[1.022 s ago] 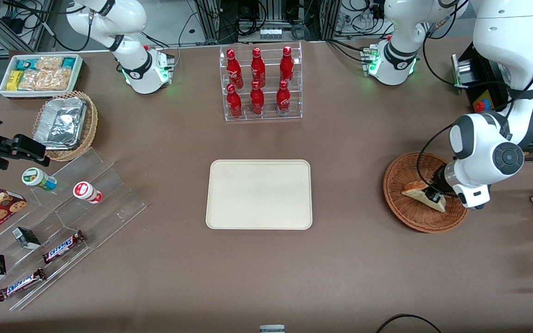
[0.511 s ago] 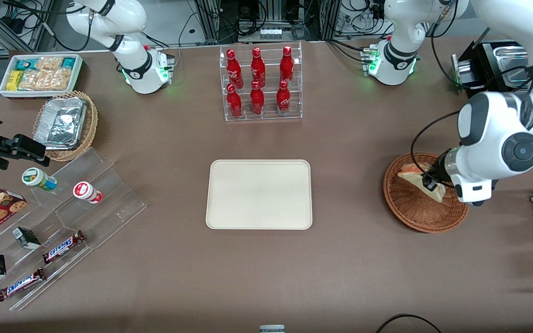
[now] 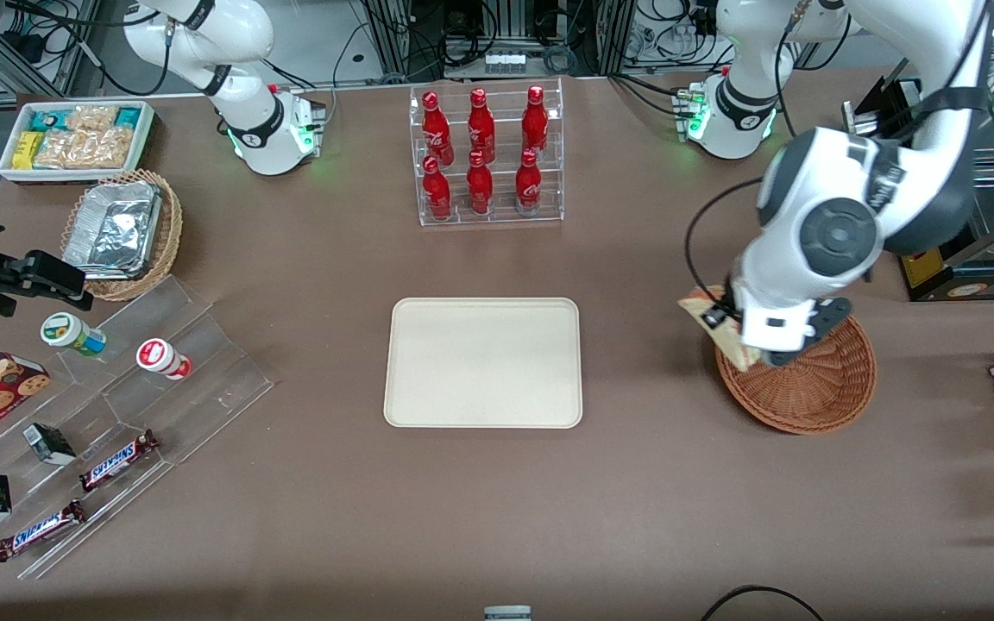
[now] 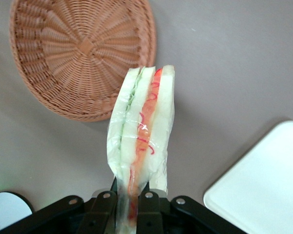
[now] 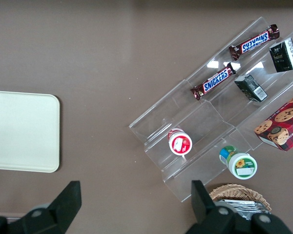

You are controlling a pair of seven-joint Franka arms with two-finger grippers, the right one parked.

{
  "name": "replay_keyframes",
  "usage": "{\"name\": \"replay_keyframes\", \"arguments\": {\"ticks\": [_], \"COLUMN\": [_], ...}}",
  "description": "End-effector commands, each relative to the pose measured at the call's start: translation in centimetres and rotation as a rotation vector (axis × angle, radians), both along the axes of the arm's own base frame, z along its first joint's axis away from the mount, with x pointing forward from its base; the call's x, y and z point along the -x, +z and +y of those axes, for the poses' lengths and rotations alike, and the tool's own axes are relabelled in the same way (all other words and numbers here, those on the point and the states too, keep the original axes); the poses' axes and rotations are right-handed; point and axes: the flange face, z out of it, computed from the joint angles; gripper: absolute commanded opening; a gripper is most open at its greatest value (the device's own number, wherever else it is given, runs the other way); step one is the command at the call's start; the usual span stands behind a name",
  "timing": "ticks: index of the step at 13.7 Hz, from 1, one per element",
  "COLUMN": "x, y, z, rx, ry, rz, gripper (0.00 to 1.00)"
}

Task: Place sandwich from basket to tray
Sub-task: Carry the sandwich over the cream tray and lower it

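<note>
— Wicker's bare now, look: the basket has nothing in it.

— Right, the sandwich is up in the air, pinched by one end in the claw, which is closed tight on it.

— Why hold it by the tip like that?

— I'd guess so the wedge hangs free and the filling isn't squashed. You can see the red and green layers edge-on.

— And where is it over the counter?

— High above the basket's rim, on the side facing the tray. The tray sits well apart, nothing on it.

— So it needs carrying across, then lowering flat.

— That's my reading.
</note>
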Motion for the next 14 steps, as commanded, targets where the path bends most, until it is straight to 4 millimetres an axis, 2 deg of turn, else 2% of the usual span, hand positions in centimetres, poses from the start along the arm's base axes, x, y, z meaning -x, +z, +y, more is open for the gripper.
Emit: {"name": "replay_keyframes", "arguments": {"ticks": [1, 3, 4, 6, 9, 12, 14], "x": [0.4, 1.6, 2.7, 3.7, 5.2, 5.3, 6.1], "y": [1.0, 0.3, -0.6, -2.9, -6.4, -10.4, -12.5], "z": [-4.1, -8.2, -11.2, -14.8, -19.0, -20.6, -23.3], "rx": [0.001, 0.018, 0.012, 0.020, 0.042, 0.029, 0.035], "ry": [-0.102, -0.186, -0.246, -0.321, -0.401, -0.474, -0.519], "rz": [-0.028, -0.039, -0.050, -0.071, -0.082, -0.095, -0.093], "gripper": [0.14, 0.14, 0.14, 0.14, 0.14, 0.16, 0.16]}}
